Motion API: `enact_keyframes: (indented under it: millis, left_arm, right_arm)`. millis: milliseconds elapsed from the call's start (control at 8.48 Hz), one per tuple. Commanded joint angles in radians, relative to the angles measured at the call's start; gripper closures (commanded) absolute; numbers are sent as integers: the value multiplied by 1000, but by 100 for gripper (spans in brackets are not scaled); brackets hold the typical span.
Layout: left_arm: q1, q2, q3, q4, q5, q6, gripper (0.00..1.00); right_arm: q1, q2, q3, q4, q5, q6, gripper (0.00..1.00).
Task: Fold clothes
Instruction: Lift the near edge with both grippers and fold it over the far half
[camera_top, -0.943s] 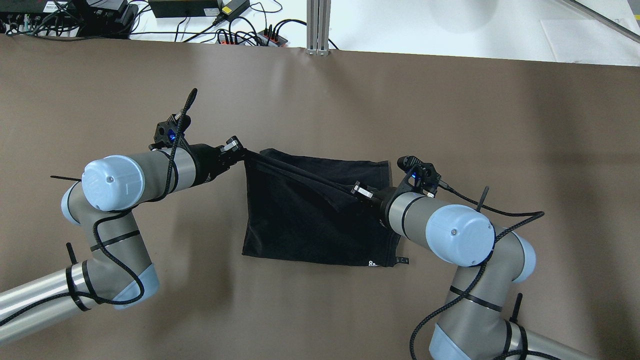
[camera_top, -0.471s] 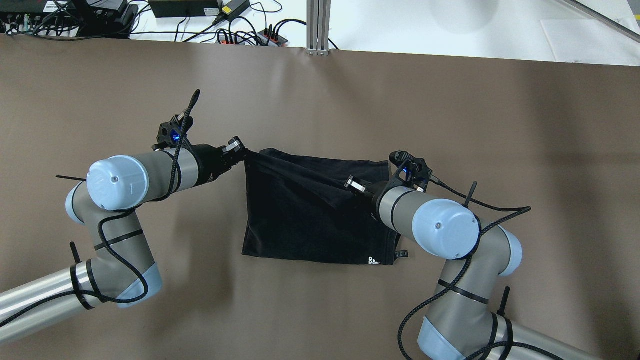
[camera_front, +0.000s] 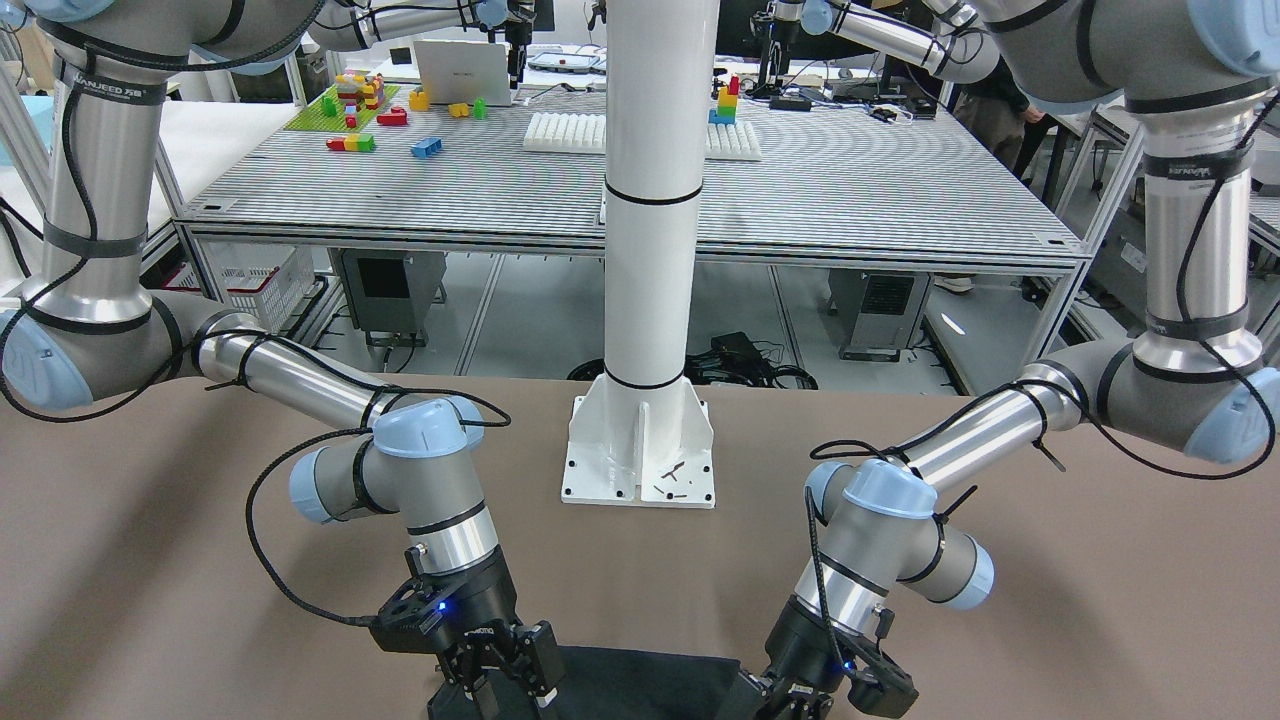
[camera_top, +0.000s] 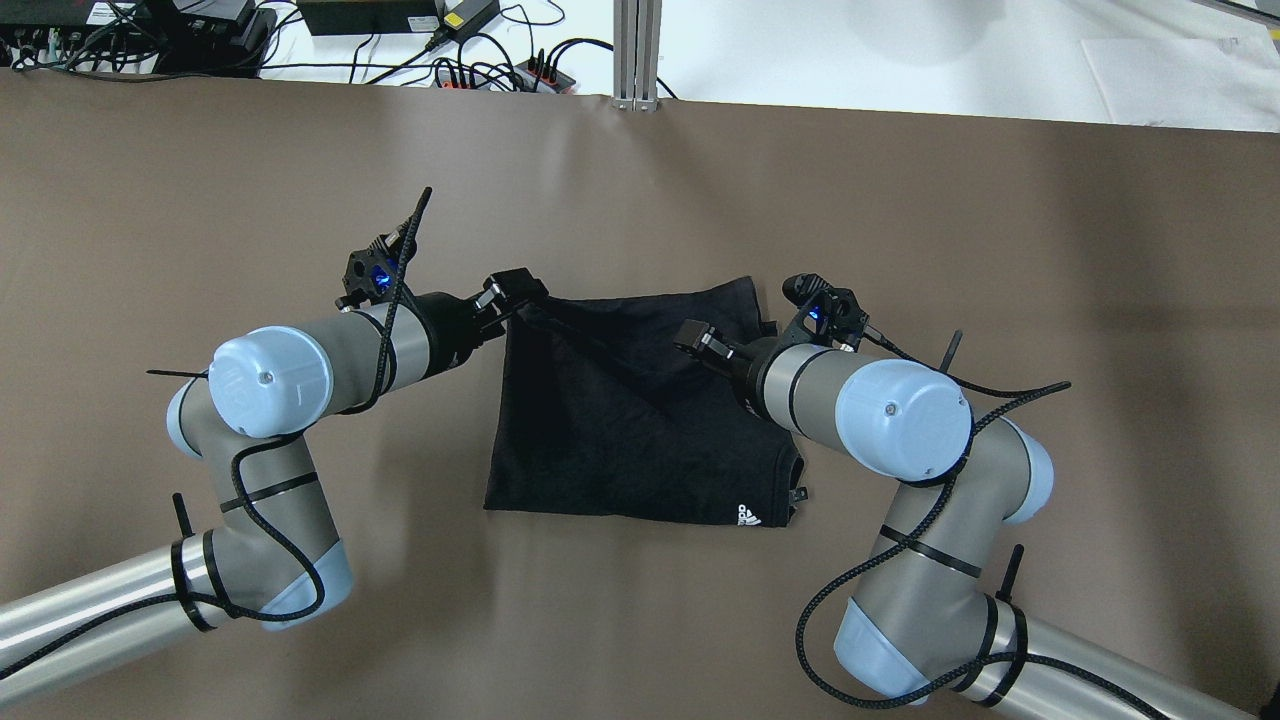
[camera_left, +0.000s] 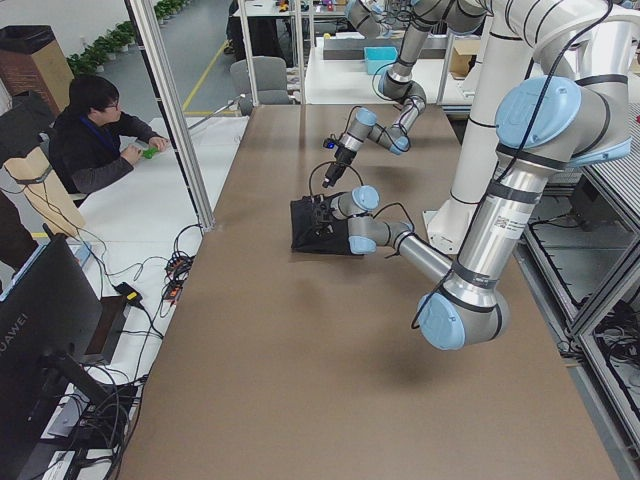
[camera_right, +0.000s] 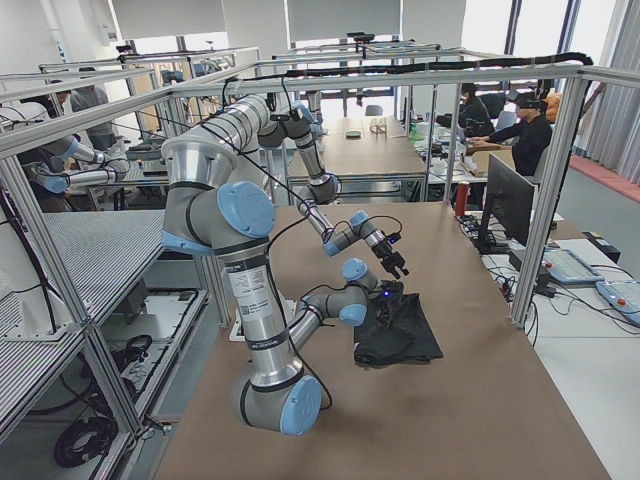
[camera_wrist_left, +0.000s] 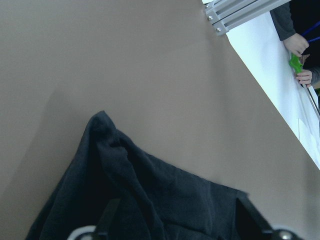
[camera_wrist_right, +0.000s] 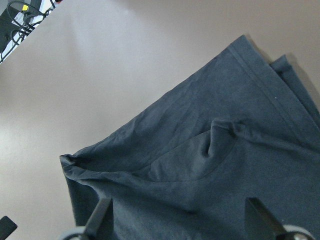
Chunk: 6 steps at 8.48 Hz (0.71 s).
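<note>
The clothes (camera_top: 620, 430) are one black fabric piece lying mid-table, its upper layer rumpled with a diagonal ridge. My left gripper (camera_top: 508, 292) is at its far left corner. In the left wrist view the fingers (camera_wrist_left: 109, 217) stand apart over the cloth (camera_wrist_left: 165, 200), with a bunched peak just ahead of them. My right gripper (camera_top: 693, 338) hovers over the cloth's far right part. Its fingers (camera_wrist_right: 102, 210) are also spread, with flat fabric (camera_wrist_right: 200, 190) and a small pucker beyond. Both grippers look open. The front view shows only the cloth's near strip (camera_front: 640, 680).
A brown table covering (camera_top: 900, 250) spans the table. The white pole's base plate (camera_front: 640, 450) stands on the robot's side. An aluminium post (camera_top: 636, 50) and cables (camera_top: 480, 60) sit past the far edge. A person (camera_left: 95, 140) sits beyond the table's far side.
Both grippers have opened, letting go of the cloth. The cloth's far right corner has shifted farther out. The taut line between the grippers has slackened into a ridge.
</note>
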Motion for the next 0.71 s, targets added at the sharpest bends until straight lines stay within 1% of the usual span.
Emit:
enact_keyframes:
  millis: [0,118,236,354,471,589]
  left_arm:
    - [-104,11,0,9,-115,60,6]
    - [-148,13,2,14,-181,92,6]
    - [-211,26,-4,82,-251,147,6]
    - [-287,28,-17,199,-314,245,6]
    - [-346,36,-26,292,-330,381,6]
    - [-409,54,-37,356,-342,550,6]
  right_arm:
    - [-4,31,6,-43,24,-5,6]
    - [2,25,7,-69,70,-66,6]
    - [56,26,12,-133,140,-190,6]
    - [138,23,23,-213,251,-296,6]
    - [250,13,30,-304,410,-444,6]
    - [368,-41,76,-428,497,-711,6]
